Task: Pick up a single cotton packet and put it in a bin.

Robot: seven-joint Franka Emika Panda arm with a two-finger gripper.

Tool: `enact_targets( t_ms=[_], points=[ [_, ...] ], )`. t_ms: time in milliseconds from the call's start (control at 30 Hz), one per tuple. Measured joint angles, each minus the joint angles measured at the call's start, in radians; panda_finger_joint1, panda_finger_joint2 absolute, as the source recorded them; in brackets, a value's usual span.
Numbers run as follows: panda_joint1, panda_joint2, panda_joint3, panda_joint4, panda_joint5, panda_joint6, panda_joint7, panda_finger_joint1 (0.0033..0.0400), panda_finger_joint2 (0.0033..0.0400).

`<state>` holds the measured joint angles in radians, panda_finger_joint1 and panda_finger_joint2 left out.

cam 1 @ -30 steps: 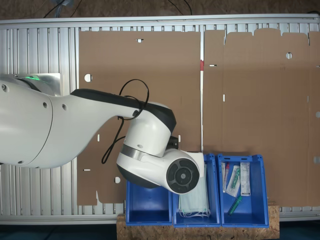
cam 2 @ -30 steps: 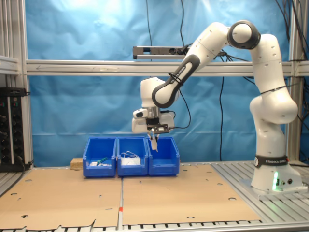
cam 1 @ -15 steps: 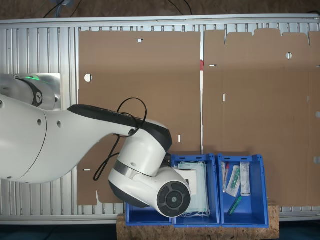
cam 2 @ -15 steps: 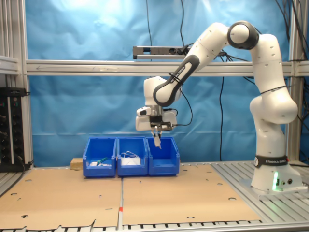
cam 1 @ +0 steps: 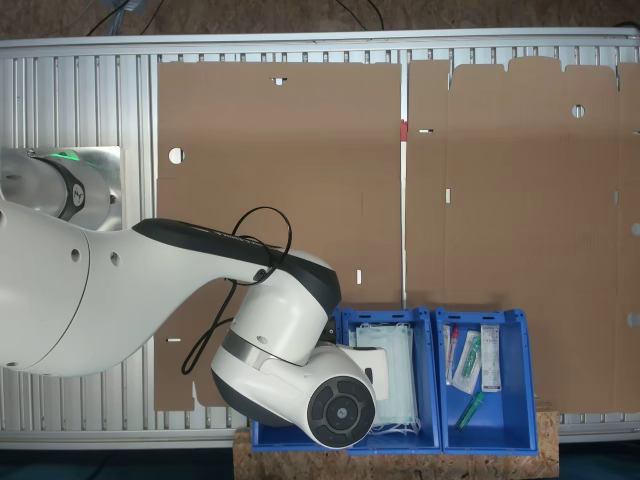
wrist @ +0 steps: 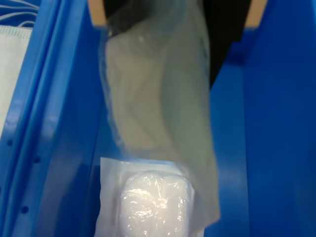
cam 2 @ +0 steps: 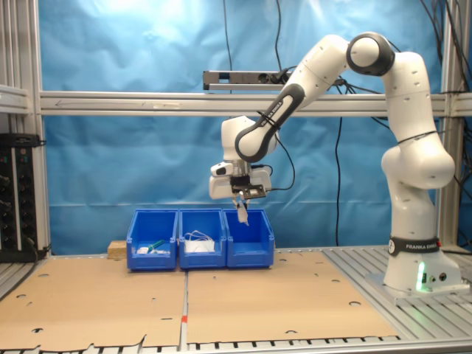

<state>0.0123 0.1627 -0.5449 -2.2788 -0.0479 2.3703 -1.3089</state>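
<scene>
Currently the gripper (cam 2: 240, 204) hangs above the row of three blue bins in the second exterior view, with the packet (cam 2: 243, 214) dangling from its fingers, which are closed narrowly on the packet's upper edge.

Packet: in the wrist view the held packet (wrist: 158, 103) is a thin, translucent, pale sachet, slightly creased, hanging limp. No print can be made out on it from this angle. In the second exterior view it reads as a small white strip, clear of the bin rim below it.

Bin (cam 2: 250, 240), at the second exterior view's right end of the row: the wrist view looks down into it, blue walls (wrist: 59, 123) on both sides. One puffy white pad packet (wrist: 148, 197) lies on its floor, directly under the hanging packet. In the first exterior view the arm covers most of this bin (cam 1: 262, 436).

Middle bin (cam 1: 428, 380): holds pale green face masks (cam 1: 395, 375), stacked flat, ear loops showing.

Third bin (cam 1: 520, 390), at the first exterior view's right: holds syringes and tubes (cam 1: 472, 365) in clear wrappers, with some green and red parts.

All three bins stand side by side, touching, at the edge of the cardboard-covered surface (cam 1: 280, 180).
</scene>
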Motion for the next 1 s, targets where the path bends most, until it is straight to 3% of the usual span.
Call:
enact_targets(
  t_ms=[1000],
  points=[
    [0.000,0.000,-0.007,0.000,0.000,0.000,-0.043,0.0053,0.0053]
  ],
)
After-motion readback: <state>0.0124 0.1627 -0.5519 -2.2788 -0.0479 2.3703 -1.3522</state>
